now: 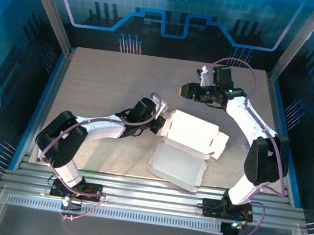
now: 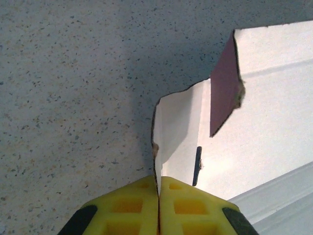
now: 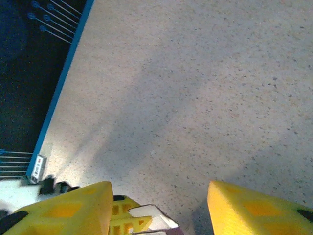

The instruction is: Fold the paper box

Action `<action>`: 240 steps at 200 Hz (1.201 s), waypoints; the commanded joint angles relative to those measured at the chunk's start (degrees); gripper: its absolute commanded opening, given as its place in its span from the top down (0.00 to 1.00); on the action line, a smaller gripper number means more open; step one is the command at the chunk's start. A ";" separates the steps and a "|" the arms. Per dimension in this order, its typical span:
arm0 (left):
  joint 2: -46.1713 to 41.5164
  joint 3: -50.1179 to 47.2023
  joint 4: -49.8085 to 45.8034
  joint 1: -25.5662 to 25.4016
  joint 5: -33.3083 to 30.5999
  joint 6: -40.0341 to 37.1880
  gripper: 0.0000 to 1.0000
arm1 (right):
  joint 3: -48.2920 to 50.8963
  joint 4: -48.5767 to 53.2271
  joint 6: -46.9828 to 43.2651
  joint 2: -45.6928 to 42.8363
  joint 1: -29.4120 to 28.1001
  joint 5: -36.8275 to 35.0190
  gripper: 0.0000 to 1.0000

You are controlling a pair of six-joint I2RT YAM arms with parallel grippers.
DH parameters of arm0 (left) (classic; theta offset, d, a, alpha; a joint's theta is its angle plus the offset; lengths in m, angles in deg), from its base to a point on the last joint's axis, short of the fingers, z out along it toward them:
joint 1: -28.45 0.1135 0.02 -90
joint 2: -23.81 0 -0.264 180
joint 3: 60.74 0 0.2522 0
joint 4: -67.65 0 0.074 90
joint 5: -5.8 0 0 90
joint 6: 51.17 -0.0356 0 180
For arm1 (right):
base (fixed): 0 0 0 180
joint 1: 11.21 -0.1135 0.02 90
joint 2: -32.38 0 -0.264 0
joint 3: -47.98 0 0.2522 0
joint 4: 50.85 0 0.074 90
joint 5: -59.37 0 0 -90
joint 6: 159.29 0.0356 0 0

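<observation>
**Pinching a flap**

Your left gripper (image 2: 159, 192) is clamped on an edge flap of the thin, pink-backed whitish paper box (image 1: 192, 135), lying part-folded on the speckled grey table (image 1: 104, 76). Your right gripper (image 3: 159, 190) hangs beyond it, jaws apart, holding nothing.

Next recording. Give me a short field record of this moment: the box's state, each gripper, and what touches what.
paper box: lies on the table, partly folded, whitish inner side up
left gripper: shut on a thin flap at the box's left edge
right gripper: open, empty, over bare table beyond the box, apart from it
contact: left gripper and box only
progress: folding not finished
</observation>
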 commanded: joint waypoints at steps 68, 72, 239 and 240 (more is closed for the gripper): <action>0.74 -1.64 17.15 -1.64 -11.97 -4.77 0.97 | 5.25 -1.29 2.73 -1.28 0.87 -10.76 0.47; 1.26 -1.45 18.04 -1.64 -12.31 -4.98 0.97 | 5.40 -1.66 2.84 -1.26 0.80 -10.70 0.47; 7.82 -1.72 25.62 -1.74 -9.87 -1.05 0.93 | 13.81 -17.10 6.19 1.64 0.79 -0.68 0.48; 7.81 -1.75 25.66 -1.73 -9.88 -1.04 0.93 | 13.92 -17.23 6.19 1.64 0.83 -0.61 0.48</action>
